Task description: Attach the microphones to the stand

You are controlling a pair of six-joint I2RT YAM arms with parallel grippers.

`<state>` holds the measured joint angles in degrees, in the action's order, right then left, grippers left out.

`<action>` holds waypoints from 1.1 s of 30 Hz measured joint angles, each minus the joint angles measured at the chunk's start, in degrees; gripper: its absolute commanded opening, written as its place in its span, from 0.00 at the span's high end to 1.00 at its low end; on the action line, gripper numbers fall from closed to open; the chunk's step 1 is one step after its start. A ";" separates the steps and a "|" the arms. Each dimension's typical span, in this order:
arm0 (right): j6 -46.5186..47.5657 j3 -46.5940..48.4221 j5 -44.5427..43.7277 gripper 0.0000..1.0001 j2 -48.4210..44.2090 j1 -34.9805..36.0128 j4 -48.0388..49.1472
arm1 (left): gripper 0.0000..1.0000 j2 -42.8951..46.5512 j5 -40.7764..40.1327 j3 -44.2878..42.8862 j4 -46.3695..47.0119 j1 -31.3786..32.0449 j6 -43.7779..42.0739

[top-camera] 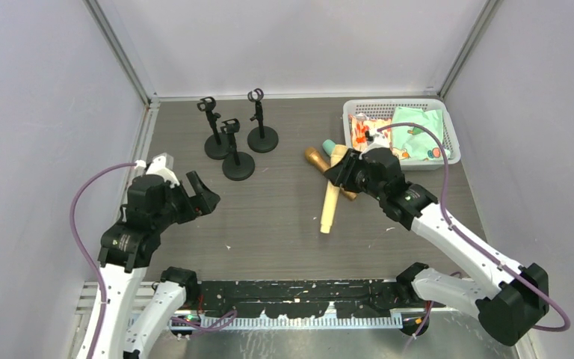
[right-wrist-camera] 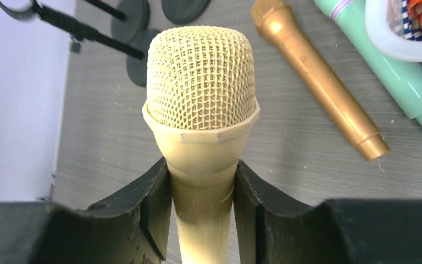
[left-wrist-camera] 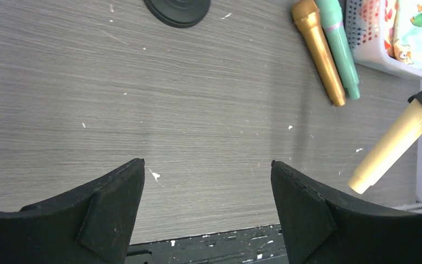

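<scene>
Clamped in the right gripper [right-wrist-camera: 202, 171], just under its mesh head, is the cream microphone [right-wrist-camera: 200, 82]. The fingers [right-wrist-camera: 154, 192] press on either side of its neck, and the long handle trails away below them. Whether the tail end has left the table [top-camera: 269, 217] I cannot tell.

The gold microphone [right-wrist-camera: 318, 82] and the green microphone [right-wrist-camera: 401, 77] lie side by side on the table, close against the white basket [top-camera: 448, 123]. Neither is held.

The left gripper [left-wrist-camera: 206, 163] hangs over bare table with its fingers wide apart and nothing between them.

The three stands [top-camera: 233, 149] are grouped toward the back left, well apart from the held microphone, and every clip is empty.

I'd say the job has only just started: one microphone is picked up and none is seated.

- **Carry:** With the grip so high, the handle will likely swing, so a slow carry seems wise.
- **Seating:** The handle probably has to meet the clip squarely and be pressed in, not dropped.
- **Which stand:** These stands look light and stand close together. Going for the one nearest the right arm should keep the handle from knocking the other two.
- **Left gripper:** Being free, it could pin that stand's base while the push goes in.
</scene>
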<state>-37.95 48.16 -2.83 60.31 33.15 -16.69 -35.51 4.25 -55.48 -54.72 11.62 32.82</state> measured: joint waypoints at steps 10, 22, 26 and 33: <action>-8.50 -2.45 -1.51 0.99 -4.24 -1.05 4.31 | 0.18 -4.98 -4.00 -0.81 8.41 16.98 2.12; -14.12 -8.57 0.09 0.99 -13.16 -1.03 9.20 | 0.17 -23.39 -20.26 -2.73 25.81 45.48 1.42; -15.54 -8.74 0.37 0.99 -14.78 -1.03 9.77 | 0.18 -26.32 -20.17 -2.80 29.40 45.51 1.49; -17.31 -10.12 1.68 0.99 -15.76 -1.03 13.60 | 0.19 -26.88 -18.73 -2.78 35.67 45.66 1.49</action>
<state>-55.27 38.04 -1.15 44.56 32.12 -3.09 -62.39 -14.48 -58.26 -19.05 57.28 34.30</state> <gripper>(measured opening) 0.447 0.822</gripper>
